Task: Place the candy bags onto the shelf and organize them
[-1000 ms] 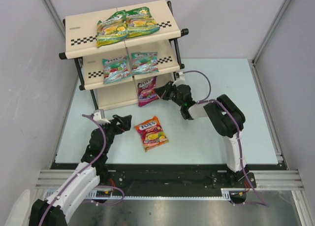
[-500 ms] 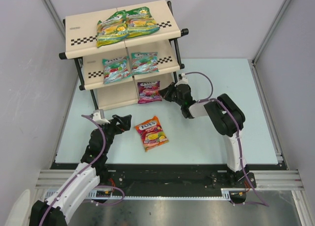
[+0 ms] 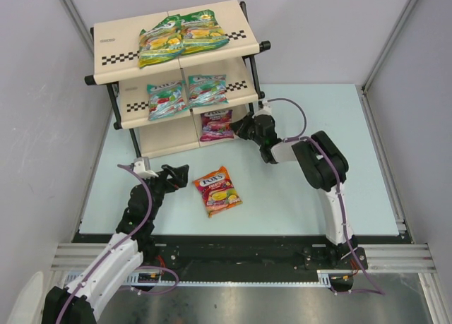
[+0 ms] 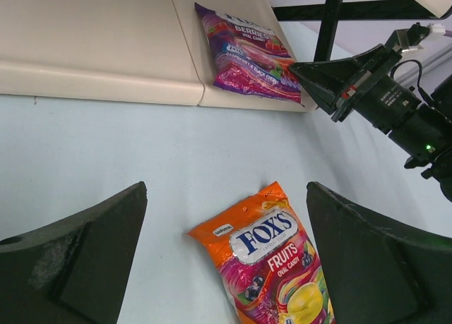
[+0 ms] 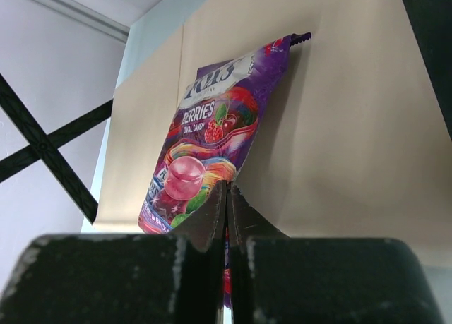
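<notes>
Right gripper [image 3: 238,127] jaws clamped on glossy purple-pink flat pouch [image 3: 216,124] at beige stepped shelf's [image 3: 120,46] bottom-tier right end; left gripper [image 3: 185,174] jaws apart.

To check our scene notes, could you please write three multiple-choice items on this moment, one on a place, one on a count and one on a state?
1. Where does the red-orange candy bag lie?
A. on the top tier
B. on the table, just ahead of the left claw
C. on the bottom tier

2. How many bags lie on the shelf?
A. three
B. five
C. six

3. How is the left claw?
A. open and empty
B. shut on a bag
C. shut and empty

Answers:
1 B: it lies flat on the table close to that claw.
2 B: there are two on top, two in the middle and the purple bag at the bottom.
3 A: the left wrist view shows its fingers wide apart with nothing between them.
</notes>
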